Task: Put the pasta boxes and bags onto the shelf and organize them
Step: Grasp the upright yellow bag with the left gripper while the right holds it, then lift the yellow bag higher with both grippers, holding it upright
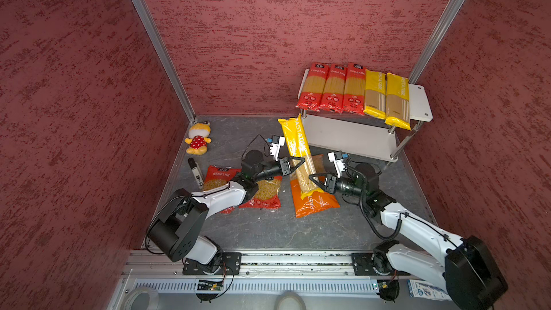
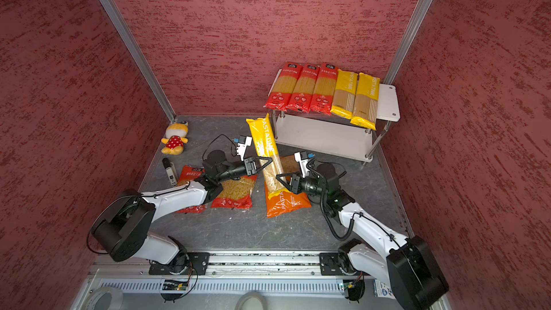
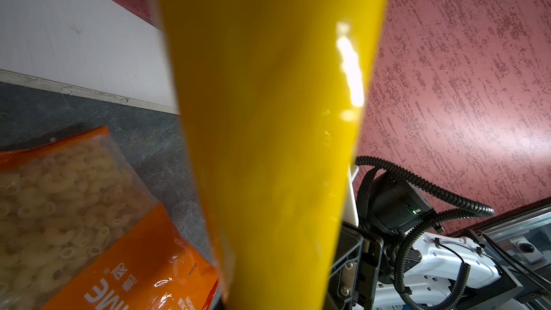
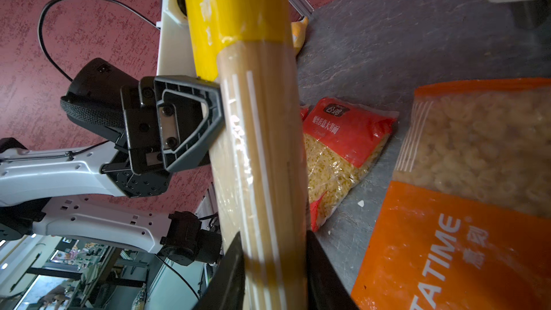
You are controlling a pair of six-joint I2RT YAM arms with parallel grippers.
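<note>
The grey desk (image 1: 268, 231) spreads under both arms. Beyond the right hand (image 1: 315, 181) stands the shelf (image 1: 419, 102), lower board bare. Its top board carries three red spaghetti bags (image 1: 332, 89) and two yellow bags (image 1: 386, 96) side by side.

And here's the action: the long yellow bag (image 2: 262, 141) is up off the desk, tilted, top end leaning toward the shelf's near post. The left hand (image 1: 299, 164) is clenched on its middle. Just below, the right hand is clamped on the clear part, fingers (image 4: 231, 269) pressed to both sides.

In the left wrist view that bag blocks the centre, and the left hand's own fingers don't show. Its lower end hides part of the orange bag (image 1: 319, 204) lying under the right hand. The left arm covers much of the two short red bags (image 1: 265, 195) beneath the left hand.

Lettering now: "PASTATIME" on the held bag, "PAST" on the orange one in a top view, "TATIME" in the right wrist view. The red bags' Chinese print is too small to read.

Well beyond the left hand lie a plush toy (image 1: 197, 140) and a dark tube (image 1: 196, 172), label unreadable.
</note>
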